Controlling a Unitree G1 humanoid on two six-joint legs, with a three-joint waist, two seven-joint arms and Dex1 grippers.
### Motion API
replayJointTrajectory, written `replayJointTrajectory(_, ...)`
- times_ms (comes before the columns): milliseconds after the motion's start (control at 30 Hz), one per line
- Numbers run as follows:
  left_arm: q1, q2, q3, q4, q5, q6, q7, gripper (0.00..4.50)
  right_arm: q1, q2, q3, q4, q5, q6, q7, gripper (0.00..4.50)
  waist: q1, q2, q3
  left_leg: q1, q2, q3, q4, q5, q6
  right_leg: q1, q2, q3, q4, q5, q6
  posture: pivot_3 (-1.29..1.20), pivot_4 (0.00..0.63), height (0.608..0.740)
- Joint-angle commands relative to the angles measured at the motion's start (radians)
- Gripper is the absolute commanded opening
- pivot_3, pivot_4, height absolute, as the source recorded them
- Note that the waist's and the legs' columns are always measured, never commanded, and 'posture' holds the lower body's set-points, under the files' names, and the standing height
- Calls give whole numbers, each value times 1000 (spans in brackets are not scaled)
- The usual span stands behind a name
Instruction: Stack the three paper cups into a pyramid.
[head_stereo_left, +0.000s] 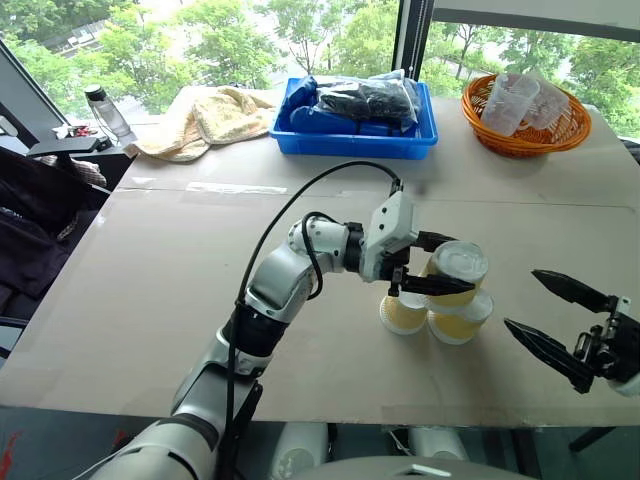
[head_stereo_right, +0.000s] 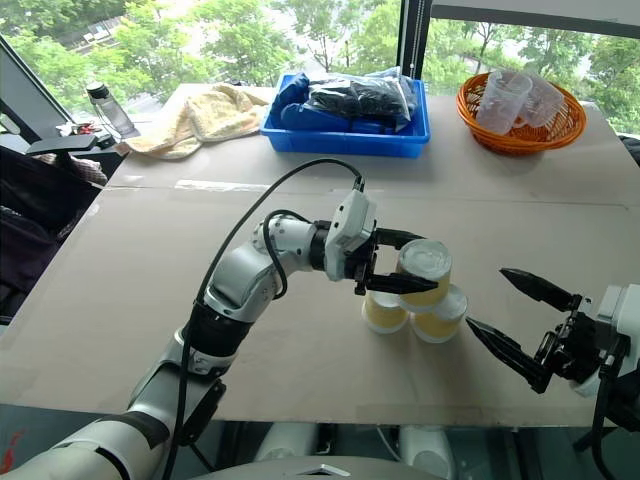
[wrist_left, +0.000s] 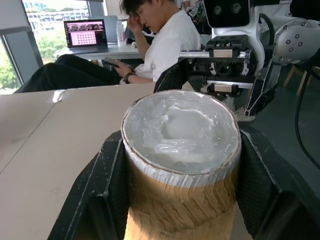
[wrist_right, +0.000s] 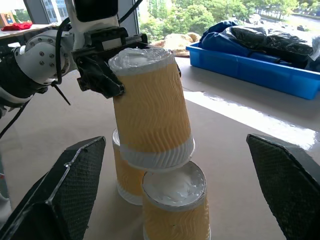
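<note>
Two tan-yellow paper cups (head_stereo_left: 405, 314) (head_stereo_left: 460, 320) stand upside down side by side on the table's middle right. The third paper cup (head_stereo_left: 462, 262) is also upside down and leans a little, its rim down at the bases of those two. My left gripper (head_stereo_left: 450, 266) is shut on it, a black finger (wrist_left: 100, 185) on each side. In the right wrist view the held cup (wrist_right: 150, 120) sits over the lower pair (wrist_right: 175, 205). My right gripper (head_stereo_left: 521, 298) stands open just right of the cups, nothing between its fingers (wrist_right: 65, 190).
At the back of the table (head_stereo_left: 150, 300) are a blue bin (head_stereo_left: 355, 138) of dark bags, an orange basket (head_stereo_left: 520, 135) with clear plastic cups, a cream towel (head_stereo_left: 205, 115) and a bottle (head_stereo_left: 105, 110). A seated person (wrist_left: 165, 35) shows in the left wrist view.
</note>
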Motion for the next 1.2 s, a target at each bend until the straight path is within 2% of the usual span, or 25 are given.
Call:
replayJointTrajectory(33,-19,-16,0,7,6,-20,-9,2190,3,9,-16,-31,2,-23,-11,4500,0,0,0,0,0,0,0,0,0,0,0,0,0,0,0,0,150,733)
replayJointTrajectory(100,-17,-22,-3,23,22,-29,-3,2190,3,12,-13,-28,-2,-26,-10,4500,0,0,0,0,0,0,0,0,0,0,0,0,0,0,0,0,150,733)
replayJointTrajectory(167,-19,-27,-2,32,33,-40,0,3199,1,13,-11,-23,-5,-29,-7,4500,0,0,0,0,0,0,0,0,0,0,0,0,0,0,0,0,150,733)
replayJointTrajectory(267,-24,-41,13,27,16,-28,0,4454,-3,11,-10,-15,-7,-32,-4,4500,0,0,0,0,0,0,0,0,0,0,0,0,0,0,0,0,150,733)
replayJointTrajectory(533,-36,-66,79,-35,-62,-10,10,4487,-9,9,-4,-6,-7,-35,3,4500,0,0,0,0,0,0,0,0,0,0,0,0,0,0,0,0,150,733)
replayJointTrajectory(600,-57,-89,134,-52,-112,-3,40,4487,-9,9,0,-1,-7,-34,11,4500,0,0,0,0,0,0,0,0,0,0,0,0,0,0,0,0,150,733)
replayJointTrajectory(700,-97,-138,275,-72,-277,28,90,4487,-4,6,15,21,-26,-41,38,4500,0,0,0,0,0,-1,0,0,0,0,0,0,0,0,0,0,150,733)
replayJointTrajectory(800,-125,-109,372,-61,-316,48,150,4487,-17,15,39,73,-58,-66,64,4500,-1,0,0,0,0,-1,0,0,0,0,0,0,0,0,0,0,150,733)
replayJointTrajectory(867,-97,-38,421,-63,-290,77,209,4487,-54,36,55,134,-85,-103,69,4500,-6,1,0,1,0,0,0,0,0,0,1,1,0,0,0,0,150,733)
replayJointTrajectory(900,-73,-7,431,-71,-279,88,225,4487,-66,45,60,157,-91,-115,72,4500,-7,1,0,2,0,0,0,0,0,1,2,1,0,0,0,0,150,733)
replayJointTrajectory(967,88,104,448,-124,-187,111,282,4487,-90,73,69,262,-134,-169,90,4500,-5,3,0,3,0,-1,0,0,0,0,4,3,1,0,0,0,150,733)
replayJointTrajectory(1000,230,162,480,-179,-158,125,297,4487,-109,83,65,346,-167,-209,98,4500,-3,2,0,2,0,-2,0,0,0,0,4,2,3,1,2,0,150,733)
replayJointTrajectory(1067,442,236,517,-267,-130,135,318,4487,-142,88,57,461,-199,-263,119,4500,-31,6,-5,6,1,-3,-3,0,0,1,5,7,0,2,3,0,150,733)
replayJointTrajectory(1133,642,285,532,-336,-103,110,322,4487,-191,78,58,574,-228,-323,150,4500,-29,4,0,6,0,-5,-5,-3,2,0,4,10,0,2,4,0,150,733)
replayJointTrajectory(1200,767,304,524,-374,-67,74,334,4487,-226,57,75,657,-256,-364,197,4500,-20,4,2,1,0,-6,-3,-3,2,-4,3,8,-2,0,1,0,150,733)
